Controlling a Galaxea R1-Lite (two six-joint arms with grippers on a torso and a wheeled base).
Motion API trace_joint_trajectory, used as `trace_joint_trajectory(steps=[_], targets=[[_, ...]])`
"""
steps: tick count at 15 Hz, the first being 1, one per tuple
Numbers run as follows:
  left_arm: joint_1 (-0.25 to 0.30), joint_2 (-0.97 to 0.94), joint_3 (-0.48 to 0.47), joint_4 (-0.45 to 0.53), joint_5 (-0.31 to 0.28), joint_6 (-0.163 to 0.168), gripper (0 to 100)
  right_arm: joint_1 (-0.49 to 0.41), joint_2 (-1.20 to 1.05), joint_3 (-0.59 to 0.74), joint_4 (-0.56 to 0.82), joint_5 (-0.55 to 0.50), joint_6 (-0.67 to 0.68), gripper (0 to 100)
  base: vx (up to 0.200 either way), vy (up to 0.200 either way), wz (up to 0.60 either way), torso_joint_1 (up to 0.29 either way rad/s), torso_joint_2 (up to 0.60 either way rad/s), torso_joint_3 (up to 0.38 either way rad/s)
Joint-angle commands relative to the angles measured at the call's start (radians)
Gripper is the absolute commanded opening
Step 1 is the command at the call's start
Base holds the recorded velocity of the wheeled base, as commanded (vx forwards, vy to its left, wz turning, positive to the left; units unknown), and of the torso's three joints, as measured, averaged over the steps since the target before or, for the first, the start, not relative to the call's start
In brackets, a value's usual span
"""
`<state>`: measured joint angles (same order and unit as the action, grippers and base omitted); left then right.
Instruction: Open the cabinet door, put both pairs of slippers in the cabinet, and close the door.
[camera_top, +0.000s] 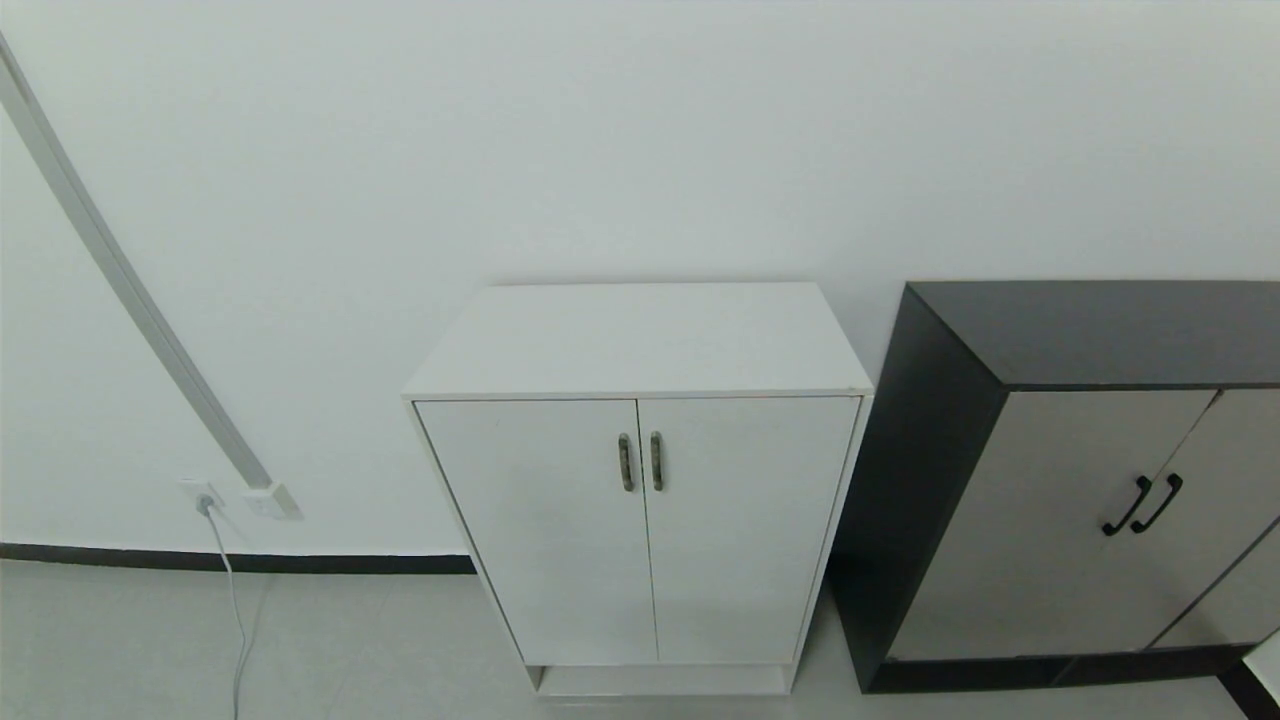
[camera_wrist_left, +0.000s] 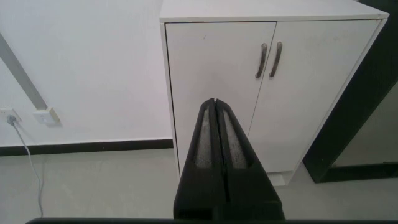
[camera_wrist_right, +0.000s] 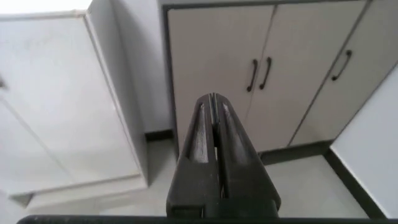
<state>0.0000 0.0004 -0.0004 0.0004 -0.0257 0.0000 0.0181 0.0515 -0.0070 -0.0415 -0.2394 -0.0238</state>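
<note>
white cabinet (camera_top: 640, 530) doors look stiff, light; pull by the slim upright handles (camera_top: 626, 462) at the seam. left gripper (camera_wrist_left: 214, 102) and right gripper (camera_wrist_right: 213, 98) are pinched together, empty.

our left gripper (camera_wrist_left: 215, 102) is matte black, its two long fingers (camera_wrist_left: 231, 140) tapering to a rounded tip with grey inset strips. our right gripper (camera_wrist_right: 212, 98) looks the same.

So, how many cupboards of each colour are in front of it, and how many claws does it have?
white cabinet: 1, doors shut
dark cabinet: 1, doors shut
claws: 2, the left claw and the right claw, both shut
Total: 4
</note>
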Motion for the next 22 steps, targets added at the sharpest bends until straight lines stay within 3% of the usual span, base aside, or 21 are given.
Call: trace_joint_trajectory(steps=[1, 3, 5, 8, 12, 22], targets=[[0.0, 0.001, 0.0, 0.0, 0.0, 0.0, 0, -0.017, -0.051, -0.001, 0.0, -0.011, 0.025, 0, 0.0, 0.0, 0.0, 0.0, 0.0, 0.0], [0.0, 0.001, -0.001, 0.0, 0.0, 0.0, 0, -0.017, -0.051, 0.004, 0.0, 0.04, 0.053, 0, 0.0, 0.0, 0.0, 0.0, 0.0, 0.0], [0.0, 0.001, 0.0, 0.0, 0.0, 0.002, 0, -0.017, -0.05, 0.007, 0.037, 0.21, 0.047, 0, 0.0, 0.0, 0.0, 0.0, 0.0, 0.0], [0.0, 0.0, -0.001, 0.0, 0.0, 0.002, 0, -0.017, -0.05, 0.007, 0.043, 0.264, 0.008, 0, 0.0, 0.0, 0.0, 0.0, 0.0, 0.0], [0.0, 0.001, -0.001, 0.0, 0.0, 0.002, 0, -0.017, -0.05, 0.007, 0.035, 0.183, 0.087, 0, 0.0, 0.0, 0.0, 0.0, 0.0, 0.0], [0.0, 0.0, -0.001, 0.0, 0.0, 0.003, 0, -0.017, -0.05, 0.005, 0.043, 0.224, 0.067, 0, 0.0, 0.0, 0.0, 0.0, 0.0, 0.0]])
